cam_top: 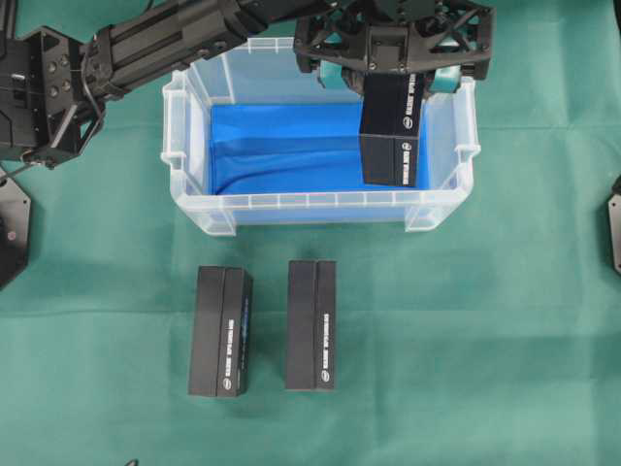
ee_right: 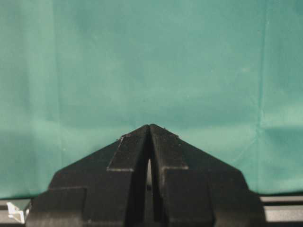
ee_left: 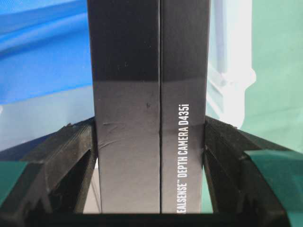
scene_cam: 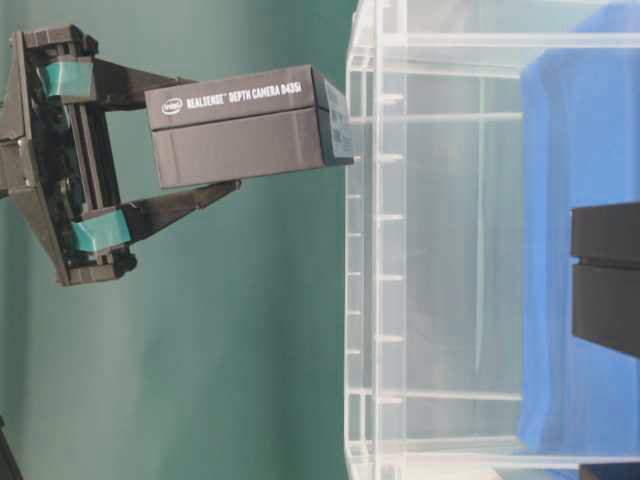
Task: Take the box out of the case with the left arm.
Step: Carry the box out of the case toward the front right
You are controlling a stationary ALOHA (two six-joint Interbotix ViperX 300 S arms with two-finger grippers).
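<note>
The clear case (cam_top: 320, 201) with a blue sheet (cam_top: 281, 146) in its bottom stands at the middle back of the green cloth. Over its right end my left gripper (cam_top: 388, 83) is shut on a black box (cam_top: 391, 131) printed with white lettering. In the table-level view, which is turned on its side, the box (scene_cam: 250, 125) sits between the gripper's (scene_cam: 200, 135) black fingers, with its free end level with the case's rim (scene_cam: 365, 250). The left wrist view shows both fingers (ee_left: 75, 146) pressed against the box's (ee_left: 149, 118) sides. My right gripper (ee_right: 149, 130) is shut and empty over bare cloth.
Two more black boxes (cam_top: 221, 331) (cam_top: 311, 324) lie side by side on the cloth in front of the case. The left arm's long link (cam_top: 165, 44) reaches in from the upper left. A black part of the right arm (cam_top: 614, 223) shows at the right edge.
</note>
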